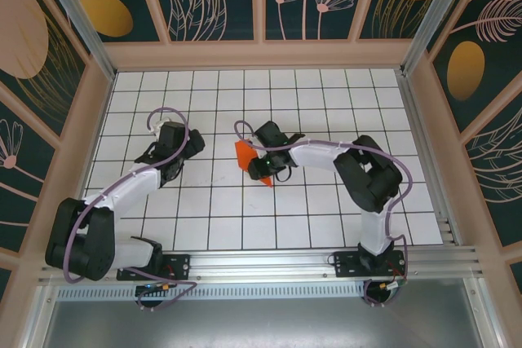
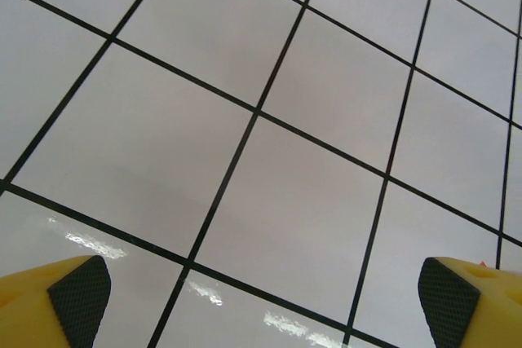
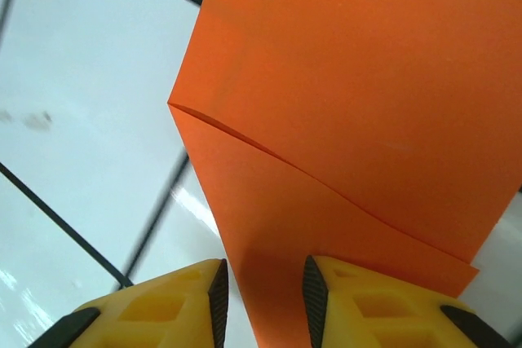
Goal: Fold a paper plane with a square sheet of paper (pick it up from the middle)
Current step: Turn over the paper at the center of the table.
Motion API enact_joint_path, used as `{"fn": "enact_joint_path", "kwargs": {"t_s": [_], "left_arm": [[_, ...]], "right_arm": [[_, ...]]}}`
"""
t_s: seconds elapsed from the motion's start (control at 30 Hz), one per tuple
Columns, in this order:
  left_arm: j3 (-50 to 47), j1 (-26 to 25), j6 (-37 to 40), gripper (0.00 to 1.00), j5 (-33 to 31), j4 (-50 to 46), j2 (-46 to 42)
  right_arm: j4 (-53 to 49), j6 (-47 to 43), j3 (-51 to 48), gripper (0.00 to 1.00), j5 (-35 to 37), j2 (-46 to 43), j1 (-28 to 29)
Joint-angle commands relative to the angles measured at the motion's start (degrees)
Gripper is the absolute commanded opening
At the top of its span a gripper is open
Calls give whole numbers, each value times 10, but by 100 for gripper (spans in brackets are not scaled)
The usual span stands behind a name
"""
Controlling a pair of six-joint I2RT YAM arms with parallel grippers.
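Near desk (image 1: 326, 218) centre: right gripper (image 3: 263, 295) fingers (image 3: 218, 291) part open over folded orange paper (image 3: 351, 120), crease visible, paper lying on white tiles. Toward left edge: left gripper (image 2: 261, 295) fingers (image 2: 80, 291) wide apart over bare tiles, holding nothing.

Bare table (image 1: 326, 218) all around; folded paper (image 1: 243, 154) mid-table.
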Motion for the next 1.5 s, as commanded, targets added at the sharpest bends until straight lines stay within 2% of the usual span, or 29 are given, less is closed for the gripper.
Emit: {"fn": "enact_joint_path", "kwargs": {"t_s": [0.0, 0.13, 0.23, 0.37, 0.5, 0.67, 0.97, 1.13, 1.3, 1.47], "left_arm": [[-9, 3, 12, 99, 29, 19, -19], [-16, 4, 3, 99, 67, 32, -26], [-25, 4, -8, 99, 85, 50, -28], [-28, 4, -13, 99, 91, 56, -29], [-37, 4, -21, 98, 108, 64, -30], [-45, 3, -24, 99, 127, 68, -31], [-48, 3, -40, 99, 128, 70, -41], [-54, 3, -51, 98, 150, 84, -49], [-73, 3, -75, 99, 203, 118, -56], [-84, 2, -96, 98, 283, 160, -39]], "right_arm": [[-46, -12, -7, 38, 42, -37, -5], [25, 150, -9, 41, 79, -84, 2], [82, 268, -16, 42, 99, -84, 16], [86, 337, 35, 42, 125, -30, 20], [38, 340, 128, 41, 137, 52, 20], [0, 329, 194, 41, 140, 121, 18], [-33, 242, 218, 38, 27, 159, 29], [28, 250, 173, 37, 38, 81, 22], [105, 279, 36, 37, 66, -46, 16], [135, 333, -84, 37, 86, -122, 16]]}}
